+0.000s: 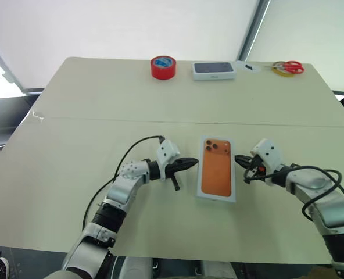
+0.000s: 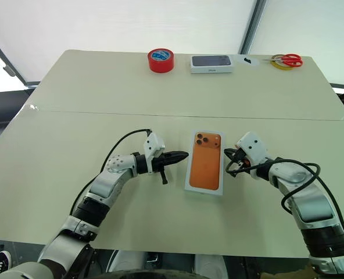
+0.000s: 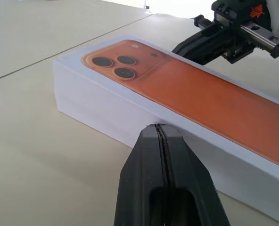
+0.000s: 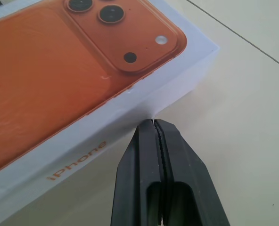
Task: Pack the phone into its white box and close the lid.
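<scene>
Risk lies chiefly in the two-sided squeeze now set up around the white cardboard lid printed with an orange phone picture (image 1: 217,168). From the head cameras, it sits in the middle of the pale beige table (image 1: 73,174), apparently seated over the white box, so the phone itself is hidden and I cannot tell whether it is inside. The left gripper (image 1: 192,163) points at the lid's left long side, jaws pressed together and carrying nothing; the right gripper (image 1: 240,158) points at the right long side, likewise closed and empty. A red tape roll (image 1: 163,67), a white box with a dark grey face (image 1: 214,70) and red-handled scissors (image 1: 288,68) lie well apart at the far edge.

Left wrist view: the black fingertips (image 3: 160,136) stand just beside the lid's white side wall, high up, just below its top edge; contact cannot be told. If one arm pushes harder, the closed box will likely slide or swivel rather than settle.

Right wrist view: the fingertips (image 4: 153,127) meet the side wall near the camera-end corner, above the lettering. Pressing so close to a corner could twist the lid, dent the cardboard, or leave it cocked and only partly seated.
</scene>
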Available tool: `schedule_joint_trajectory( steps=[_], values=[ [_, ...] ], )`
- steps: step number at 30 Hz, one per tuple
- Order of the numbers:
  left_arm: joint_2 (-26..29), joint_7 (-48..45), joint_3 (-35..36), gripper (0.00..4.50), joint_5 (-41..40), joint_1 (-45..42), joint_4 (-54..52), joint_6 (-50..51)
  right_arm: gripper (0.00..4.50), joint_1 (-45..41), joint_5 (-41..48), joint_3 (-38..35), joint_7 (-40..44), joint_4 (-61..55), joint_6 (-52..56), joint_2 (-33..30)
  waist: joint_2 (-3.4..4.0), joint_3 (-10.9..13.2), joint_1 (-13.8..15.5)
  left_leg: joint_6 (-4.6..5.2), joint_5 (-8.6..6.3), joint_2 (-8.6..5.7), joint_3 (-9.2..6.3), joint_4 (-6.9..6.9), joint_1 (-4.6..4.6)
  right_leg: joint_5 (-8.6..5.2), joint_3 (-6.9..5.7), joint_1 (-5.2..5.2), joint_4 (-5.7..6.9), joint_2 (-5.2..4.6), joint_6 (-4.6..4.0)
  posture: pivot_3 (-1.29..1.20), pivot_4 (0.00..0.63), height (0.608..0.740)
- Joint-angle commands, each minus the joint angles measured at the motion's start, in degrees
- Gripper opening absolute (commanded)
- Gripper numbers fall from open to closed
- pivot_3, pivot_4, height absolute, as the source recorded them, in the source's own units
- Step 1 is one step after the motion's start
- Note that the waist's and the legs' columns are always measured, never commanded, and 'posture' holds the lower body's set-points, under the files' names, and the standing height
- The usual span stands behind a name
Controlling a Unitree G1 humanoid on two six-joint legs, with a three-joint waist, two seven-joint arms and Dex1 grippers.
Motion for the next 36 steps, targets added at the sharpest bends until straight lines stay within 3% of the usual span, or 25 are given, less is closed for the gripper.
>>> schedule_joint_trajectory(
  steps=[1,12,26,36],
  values=[
    [-0.43,0.11,0.24,0.00,0.01,-0.97,-0.81,-0.71,0.01,-1.78,-1.10,-0.05,-0.61,-0.06,0.25,1.18,0.00,0.00,0.02,-0.01,0.00,0.00,0.00,0.00,0.00,0.00,0.00,0.00,0.00,0.00,0.00,0.00,0.150,0.730],
    [-3.63,2.20,-0.52,0.00,0.91,-3.88,1.52,-1.37,0.01,-5.11,-6.00,1.83,-0.43,3.11,-1.46,2.79,0.00,0.00,0.06,-0.02,0.01,-0.01,0.01,0.16,-0.03,0.00,0.00,0.01,0.08,0.00,0.00,0.00,0.150,0.730],
    [-3.04,3.18,1.14,0.00,1.16,-4.00,3.20,0.15,0.01,-9.50,-12.64,4.98,-0.47,7.84,-2.70,3.26,0.00,0.00,0.01,0.02,-0.01,0.03,-0.01,0.44,-0.08,0.00,0.01,0.01,0.23,0.05,0.01,0.00,0.150,0.730],
    [-1.89,6.56,4.31,0.00,0.72,-4.34,3.84,-1.30,0.01,-10.37,-15.27,3.09,-1.34,10.75,-4.27,2.03,0.00,0.00,0.02,0.03,-0.02,0.03,-0.01,0.47,-0.09,0.00,0.00,0.00,0.27,0.04,0.01,0.00,0.150,0.730]
  ],
)
